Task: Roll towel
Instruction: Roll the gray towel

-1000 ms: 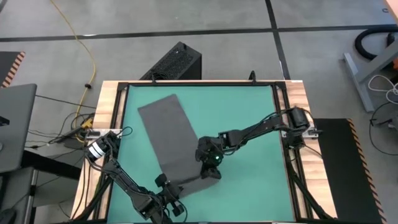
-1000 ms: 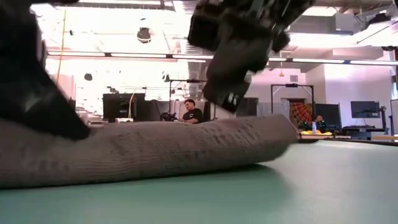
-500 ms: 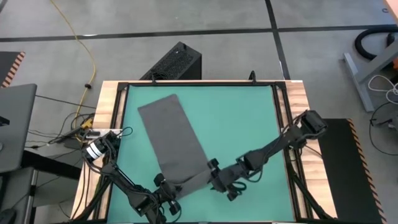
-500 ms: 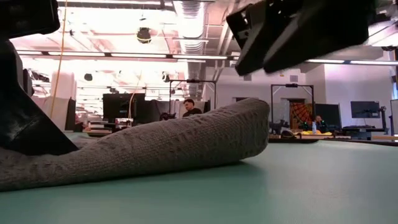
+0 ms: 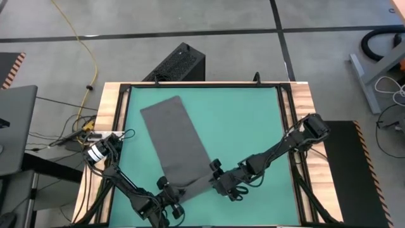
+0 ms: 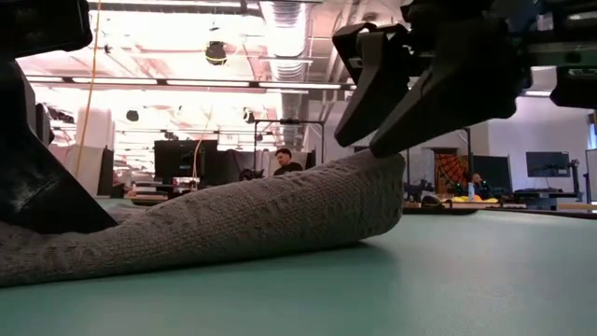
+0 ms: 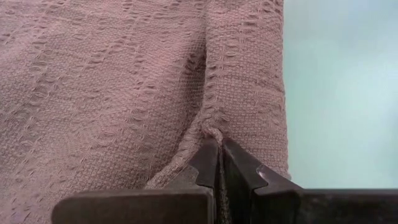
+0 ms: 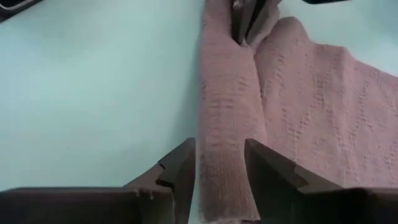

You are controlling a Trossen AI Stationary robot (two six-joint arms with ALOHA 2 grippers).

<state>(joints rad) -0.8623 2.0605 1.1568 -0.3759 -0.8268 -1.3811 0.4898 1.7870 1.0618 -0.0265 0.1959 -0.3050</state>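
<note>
The dark grey towel (image 5: 172,133) lies flat and slanted on the green mat (image 5: 247,120), from the far left toward the near middle. Its near end is turned over into a low roll (image 5: 193,184) that lies on the mat and also shows in the low view (image 6: 261,215). My left gripper (image 5: 171,192) is shut on the roll's left end. My right gripper (image 5: 217,183) is open at the roll's right end (image 6: 378,187). Its fingers (image 8: 180,171) stand on either side of that end and point along the roll. My left gripper pinches a puckered fold of cloth (image 7: 214,132) at the roll's left end between its two shut fingers. The fingers come down at a slant from the table's near left. The roll rests on the mat. Whether my right gripper's fingers touch the roll, I cannot tell.
Bare mat lies to the right of the towel and along the far edge. A wooden frame with black rails (image 5: 107,126) borders the mat. A black box (image 5: 180,62) stands on the floor beyond the far edge. People sit in the room behind (image 6: 283,164).
My right gripper has left the top of the towel, gone toward the near edge and come down to the roll's right end. That end has drawn back toward the left and stands higher and rounder. My left gripper has stayed shut on its end.
</note>
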